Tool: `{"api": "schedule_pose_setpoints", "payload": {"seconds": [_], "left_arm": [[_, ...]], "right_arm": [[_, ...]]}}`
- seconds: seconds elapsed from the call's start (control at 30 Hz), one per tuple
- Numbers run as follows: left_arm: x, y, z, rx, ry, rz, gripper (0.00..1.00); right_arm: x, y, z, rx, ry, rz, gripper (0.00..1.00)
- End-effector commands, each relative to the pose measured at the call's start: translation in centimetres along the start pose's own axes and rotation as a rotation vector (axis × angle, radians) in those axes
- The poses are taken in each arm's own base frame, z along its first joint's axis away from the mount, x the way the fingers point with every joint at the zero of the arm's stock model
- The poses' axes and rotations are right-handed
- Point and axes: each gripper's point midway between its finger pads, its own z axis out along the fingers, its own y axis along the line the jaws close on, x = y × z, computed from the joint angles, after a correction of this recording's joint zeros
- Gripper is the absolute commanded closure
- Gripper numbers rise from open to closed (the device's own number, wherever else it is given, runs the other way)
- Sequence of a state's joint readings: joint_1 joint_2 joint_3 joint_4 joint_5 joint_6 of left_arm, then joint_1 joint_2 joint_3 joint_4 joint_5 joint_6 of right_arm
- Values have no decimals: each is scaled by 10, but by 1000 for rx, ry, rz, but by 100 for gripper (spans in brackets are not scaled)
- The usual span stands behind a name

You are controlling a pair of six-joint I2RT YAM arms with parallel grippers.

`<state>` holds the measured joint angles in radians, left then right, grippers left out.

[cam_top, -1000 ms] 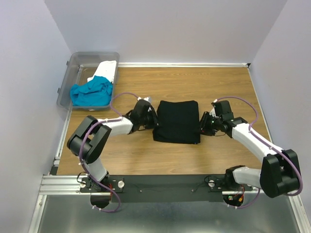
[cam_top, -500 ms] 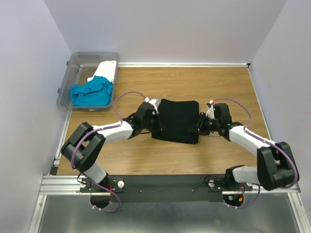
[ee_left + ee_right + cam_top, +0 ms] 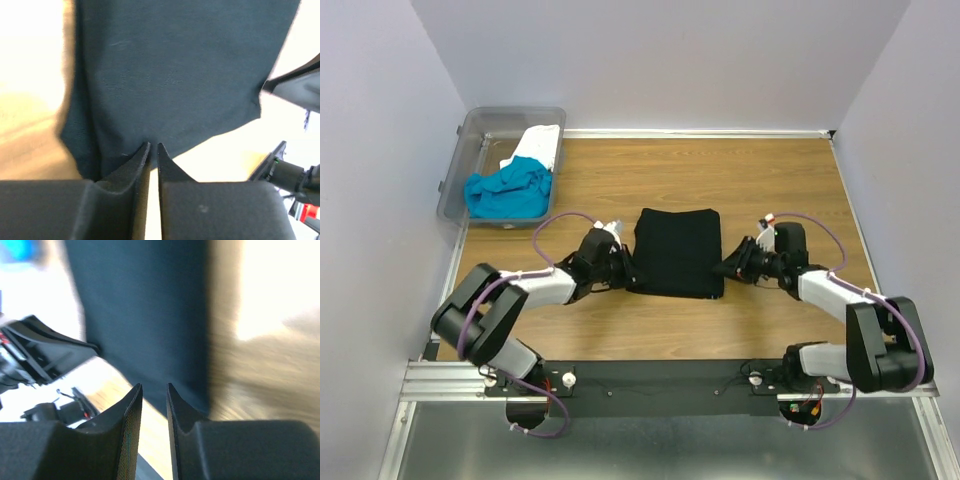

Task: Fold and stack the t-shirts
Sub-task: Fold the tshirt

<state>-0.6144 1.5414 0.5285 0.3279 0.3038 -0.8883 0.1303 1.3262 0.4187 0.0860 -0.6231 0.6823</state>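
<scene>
From above and behind my bases, one camera looks down over the brown wooden table (image 3: 620, 180). Both wrist cameras sit close, facing the folded black cloth t-shirt (image 3: 678, 252) all views share.

Both arms reach out low over the table (image 3: 780, 160), forearms angled inward so that the two grippers face each other. The left arm (image 3: 545, 285) is bent sharply at the elbow, wrist level. The left gripper (image 3: 153, 146) has its jaws all but together, the tips empty, the edge of the black t-shirt (image 3: 170, 75) just ahead of them. The right arm (image 3: 830, 290) is sharply bent too. The right gripper (image 3: 154, 386) has its jaws a narrow slit apart, and whether they have caught any cloth cannot be told.
</scene>
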Motion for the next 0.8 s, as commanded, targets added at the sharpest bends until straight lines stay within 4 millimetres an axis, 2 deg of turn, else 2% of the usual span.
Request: {"api": "schedule_pose_setpoints", "payload": {"seconds": [0.0,0.07,0.1,0.17,0.2,0.23,0.3,0.37,0.4,0.43,0.5,0.53,0.6,0.63,0.67,0.7,0.77], "left_arm": [[-41,-33,-21,26,-107,54,79],[-65,-48,-25,44,-148,84,77],[-86,-66,-24,73,-179,122,77],[-108,-71,-20,76,-197,140,76],[-117,-73,-15,77,-198,151,76],[-133,-74,-3,76,-200,164,76],[-147,-74,18,86,-179,175,76],[-158,-66,30,81,-170,181,76],[-162,-64,44,88,-149,179,76],[-167,-58,49,83,-147,175,76],[-169,-49,61,83,-124,165,76],[-169,-35,74,64,-106,145,77],[-169,-18,83,49,-86,115,77],[-165,-4,91,31,-68,95,77],[-164,4,94,23,-62,82,77],[-162,18,98,7,-51,58,78],[-161,28,99,8,-42,36,79]], "right_arm": [[-43,59,-16,-147,-102,-77,67],[-69,87,-21,-196,-136,-112,66],[-75,88,-15,-192,-125,-101,66],[-92,98,-11,-208,-134,-120,66],[-106,102,-3,-209,-137,-125,66],[-115,106,-1,-217,-145,-133,66],[-132,112,13,-239,-143,-135,66],[-142,110,25,-246,-130,-124,66],[-152,118,28,-266,-138,-141,66],[-150,106,43,-259,-101,-113,66],[-154,96,58,-257,-94,-100,66],[-153,78,72,-239,-71,-70,66],[-152,58,86,-229,-53,-42,66],[-145,34,98,-209,-24,1,66],[-149,33,96,-216,-37,-1,66],[-145,14,106,-203,-27,31,66],[-146,-19,110,-186,-31,84,67]]}}
